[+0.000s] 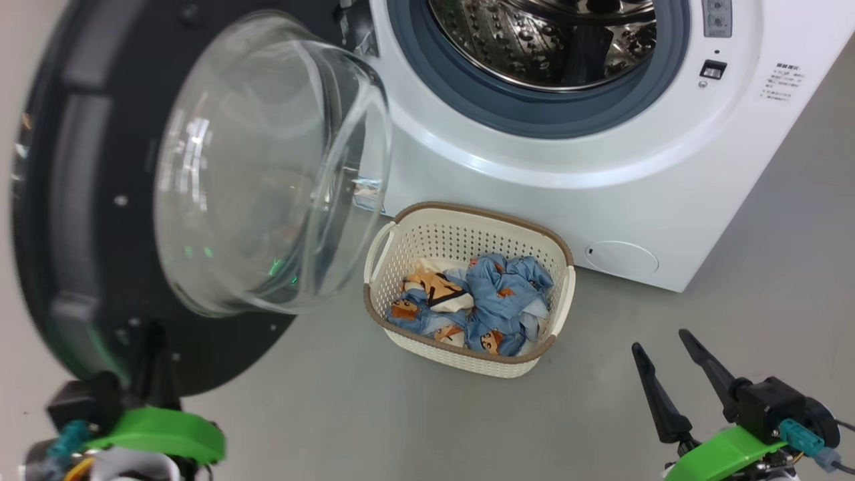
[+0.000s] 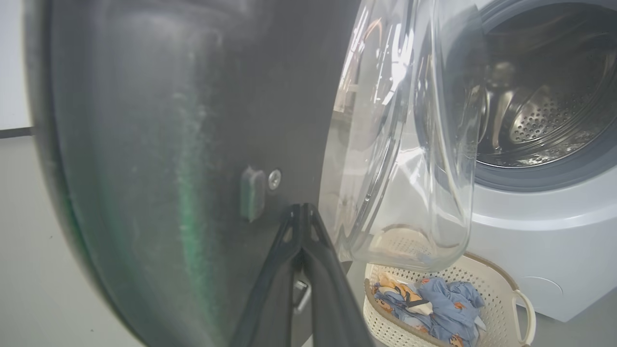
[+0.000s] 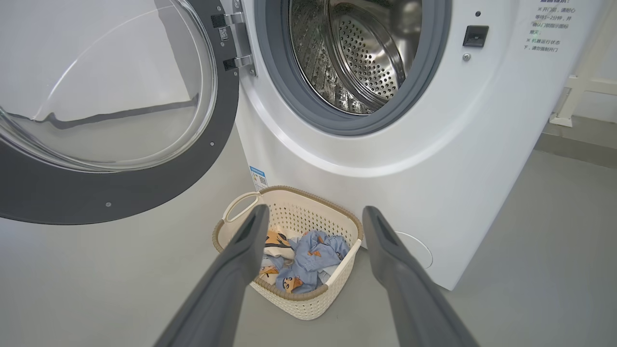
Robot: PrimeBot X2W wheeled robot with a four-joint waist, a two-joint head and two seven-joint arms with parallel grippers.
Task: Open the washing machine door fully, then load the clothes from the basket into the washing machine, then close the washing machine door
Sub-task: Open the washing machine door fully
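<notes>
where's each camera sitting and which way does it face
head: looks down at the basket and washing machine; left gripper, right gripper in the bottom corners.
left wrist: close up at the washing machine door, shut fingers at the bottom.
right wrist: facing basket and drum between open fingers.
all three share the basket of clothes.

Laundry area. White front-loading washing machine (image 1: pixel 601 200) stands straight on a smooth grey floor (image 1: pixel 334 414), steel drum (image 3: pixel 356 58) in its round mouth, printed notice (image 3: pixel 549 29) and small blue sticker (image 3: pixel 259 177) on its front. Plastic basket (image 1: pixel 467 230) of small printed clothes (image 1: pixel 501 294) sits on the floor just in front. Plain pale wall (image 2: pixel 12 62) behind. Can't tell if it's a home laundry room or a test setup.
</notes>
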